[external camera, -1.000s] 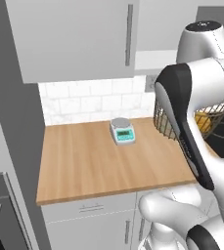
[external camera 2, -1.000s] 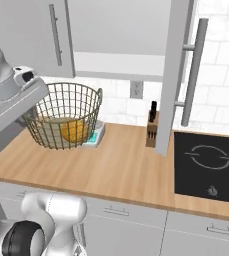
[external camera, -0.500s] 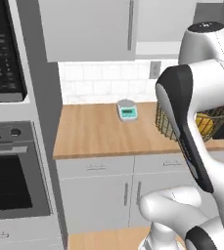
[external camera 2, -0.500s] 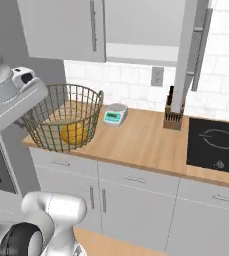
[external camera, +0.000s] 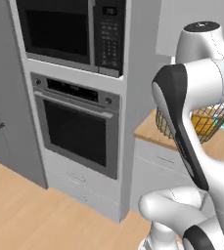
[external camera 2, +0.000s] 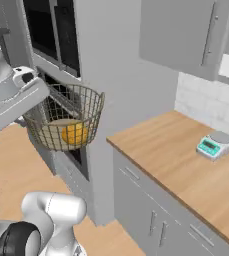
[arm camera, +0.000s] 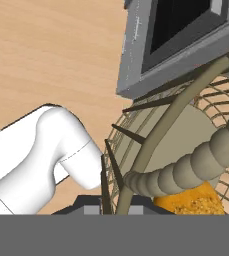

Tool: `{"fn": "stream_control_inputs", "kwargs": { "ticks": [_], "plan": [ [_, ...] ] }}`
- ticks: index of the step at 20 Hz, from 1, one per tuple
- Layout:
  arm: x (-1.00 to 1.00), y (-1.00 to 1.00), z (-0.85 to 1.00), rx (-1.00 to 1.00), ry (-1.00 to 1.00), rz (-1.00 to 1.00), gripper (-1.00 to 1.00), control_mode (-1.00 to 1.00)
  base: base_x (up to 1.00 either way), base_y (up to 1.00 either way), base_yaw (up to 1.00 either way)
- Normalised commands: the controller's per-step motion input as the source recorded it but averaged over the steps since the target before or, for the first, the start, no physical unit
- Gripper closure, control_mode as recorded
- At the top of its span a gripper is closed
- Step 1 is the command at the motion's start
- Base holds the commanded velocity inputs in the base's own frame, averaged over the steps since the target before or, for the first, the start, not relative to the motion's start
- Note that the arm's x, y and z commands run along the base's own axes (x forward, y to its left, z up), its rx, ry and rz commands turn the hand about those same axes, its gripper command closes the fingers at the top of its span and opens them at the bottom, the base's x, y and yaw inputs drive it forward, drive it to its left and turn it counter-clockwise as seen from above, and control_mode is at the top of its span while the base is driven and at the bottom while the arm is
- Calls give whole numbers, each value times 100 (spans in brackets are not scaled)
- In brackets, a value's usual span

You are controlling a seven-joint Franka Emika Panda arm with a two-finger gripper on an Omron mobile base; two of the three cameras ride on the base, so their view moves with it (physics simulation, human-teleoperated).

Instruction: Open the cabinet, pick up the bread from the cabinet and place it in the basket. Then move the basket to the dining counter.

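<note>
Gripper: I see the gripper (arm camera: 111, 202) clamped on the rim of the basket (external camera 2: 66, 120), fingers closed tight against the wire (their tips sit at the very bottom of my hand view).
Basket: it hangs in the air off the arm, upright, clear of the worktop (external camera 2: 186, 160), in front of the oven (external camera: 79, 127).
Bread: the bread (external camera 2: 74, 134) lies on the basket's flat bottom.
Surroundings: I have a microwave (external camera: 72, 31) above the oven, a small scale (external camera 2: 214, 144) on the worktop, a wall cabinet (external camera 2: 186, 32) above it.
</note>
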Motion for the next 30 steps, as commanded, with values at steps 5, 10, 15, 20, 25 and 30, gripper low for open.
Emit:
{"fn": "stream_control_inputs", "kwargs": {
  "ticks": [5,10,15,20,25,30],
  "plan": [
    [0,0,0,0,0,0,100,100,-1,37,96],
    [0,0,0,0,0,0,100,100,1,37,91],
    [0,0,0,0,0,0,100,100,13,23,90],
    [0,0,0,0,0,0,100,100,62,0,85],
    [0,0,0,0,0,0,100,100,92,-29,60],
    [0,0,0,0,0,0,100,100,100,-37,48]
  ]
}}
